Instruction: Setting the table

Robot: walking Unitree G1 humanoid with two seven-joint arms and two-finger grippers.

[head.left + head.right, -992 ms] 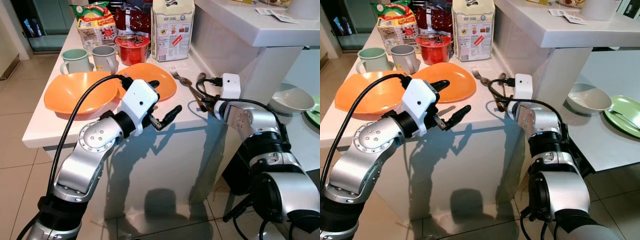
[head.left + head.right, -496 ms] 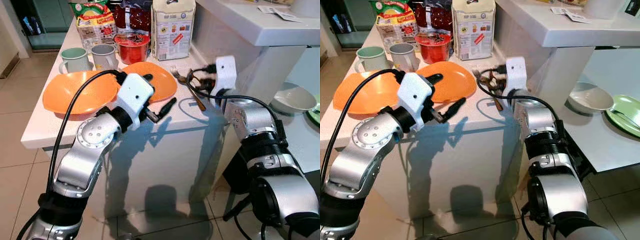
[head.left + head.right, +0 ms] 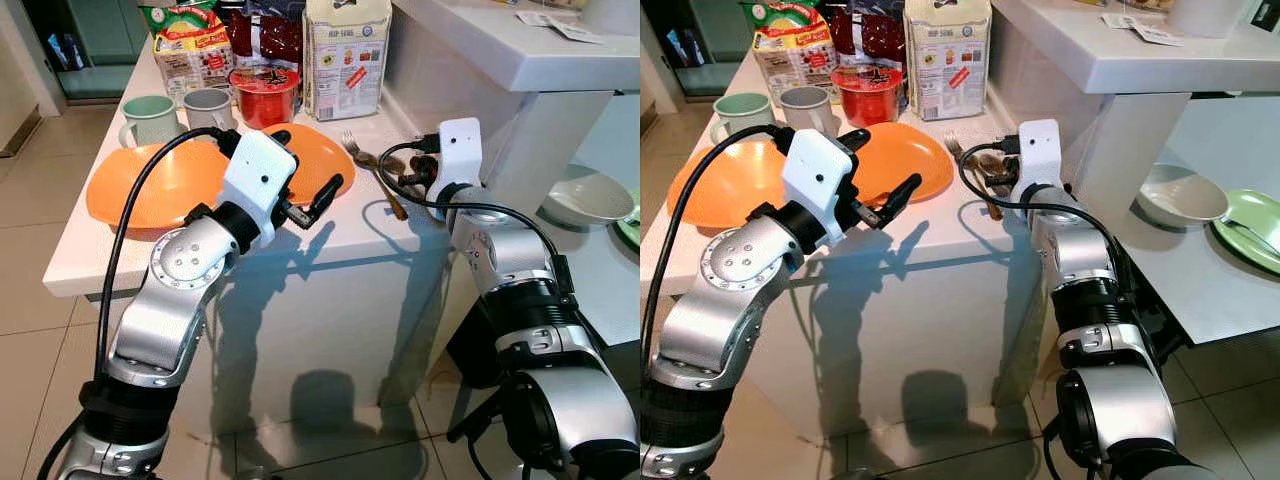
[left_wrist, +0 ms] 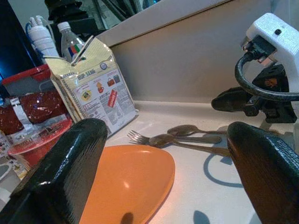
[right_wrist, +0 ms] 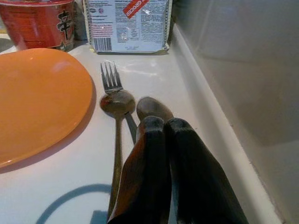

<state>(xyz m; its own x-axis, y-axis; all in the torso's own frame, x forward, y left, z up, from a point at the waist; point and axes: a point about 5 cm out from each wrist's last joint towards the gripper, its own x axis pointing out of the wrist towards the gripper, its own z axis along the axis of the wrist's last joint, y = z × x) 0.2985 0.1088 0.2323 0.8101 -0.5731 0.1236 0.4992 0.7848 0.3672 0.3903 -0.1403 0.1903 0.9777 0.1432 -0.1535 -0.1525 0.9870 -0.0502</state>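
1. Cutlery for the setting, a fork [image 3: 352,149] and two spoons [image 3: 383,176], lies on the white tabletop [image 3: 200,245] just beside the nearer orange plate [image 3: 310,158], handles toward the edge, which probably makes them easy to reach. In the left eye view the right pincer [image 3: 412,178] hangs low over the handles.
2. In the right eye view the left pincer [image 3: 880,180] hovers over that plate's near rim with its fingers apart, holding nothing, likely ready to take the plate. Two mugs [image 3: 775,110] and a red cup [image 3: 870,95] stand behind.
3. The left wrist view looks between wide-spread fingers [image 4: 65,168] at the plate and cutlery.
4. In the right wrist view the fingers [image 5: 154,177] are pressed together, tips over a spoon [image 5: 152,107]; whether they pinch a handle I cannot tell.
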